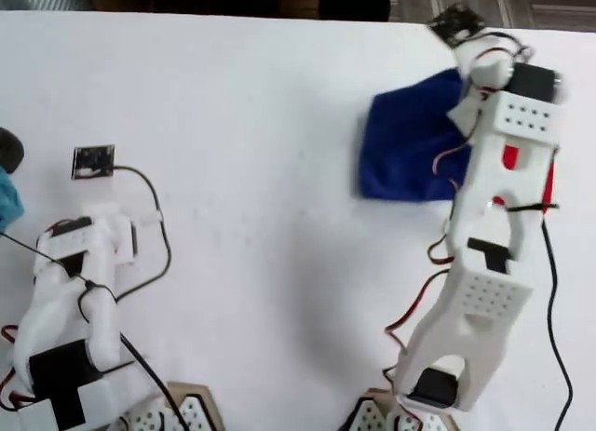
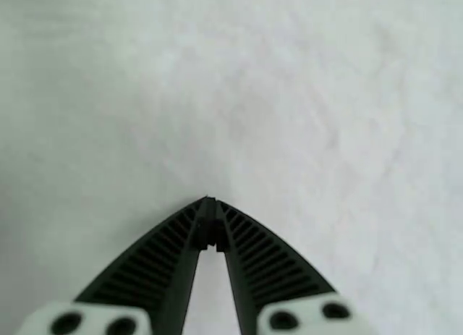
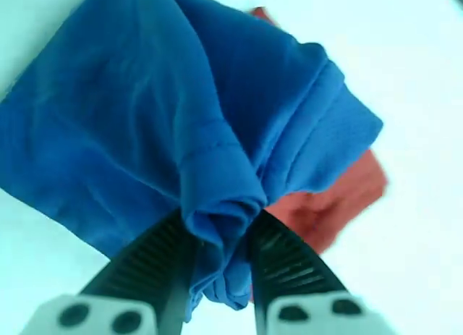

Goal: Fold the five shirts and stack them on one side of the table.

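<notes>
Widest lane: the middle of the table (image 1: pixel 270 142), white surface running from far edge to near edge between the two arms.

Far right: a bunched blue shirt (image 1: pixel 405 147) lies over a red shirt (image 3: pixel 329 205). The right arm (image 1: pixel 494 217) stretches above both and bars the near-side approach. The right gripper (image 3: pixel 221 223) is clamped on a blue fold.

Near left: the left arm (image 1: pixel 70 291) with a black cable (image 1: pixel 158 235) looping onto the table beside it.

Left edge: a teal cloth (image 1: pixel 7 200) and a dark round object (image 1: pixel 7 150).
</notes>
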